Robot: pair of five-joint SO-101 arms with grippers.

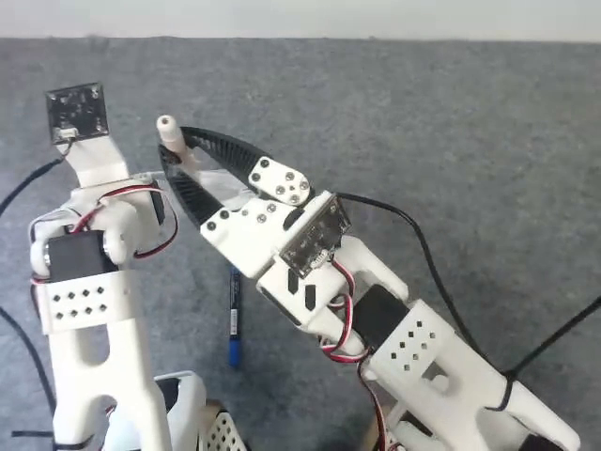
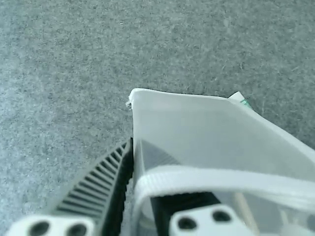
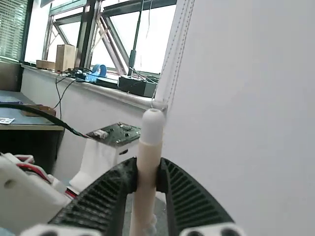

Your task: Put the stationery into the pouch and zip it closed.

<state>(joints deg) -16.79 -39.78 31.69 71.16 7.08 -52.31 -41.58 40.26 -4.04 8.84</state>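
My right gripper (image 3: pixel 147 183) has its fingers clamped on a cream pen (image 3: pixel 146 162). The pen's shaft is pinched between the two ribbed pads and its rounded white end stands clear above them. From above, that right gripper (image 1: pixel 173 150) sits at about 10 o'clock of the table's middle, and the cream pen (image 1: pixel 167 126) pokes out past the fingertips toward 12 o'clock.

My left gripper (image 2: pixel 138 167) looks closed on the pouch (image 2: pixel 206 137). One ribbed finger lies against the outside of its near edge, the other jaw shows dark through the translucent wall, and I see no gap between them. The pouch is held up off the grey mat (image 2: pixel 74 59), with its white zip band (image 2: pixel 221 179) running across just by my jaws. My left arm stands at 9 o'clock of the right gripper.

A blue pen (image 1: pixel 233 318) lies on the mat at 6 o'clock of my right gripper, between the two arm bases and well apart from both sets of fingers.

I judge the step in hand to be loading the first piece. The next move calls for tipping the cream pen down, lining it up with the pouch mouth, and letting go only once it is well inside. The blue pen and the zip are still to do.
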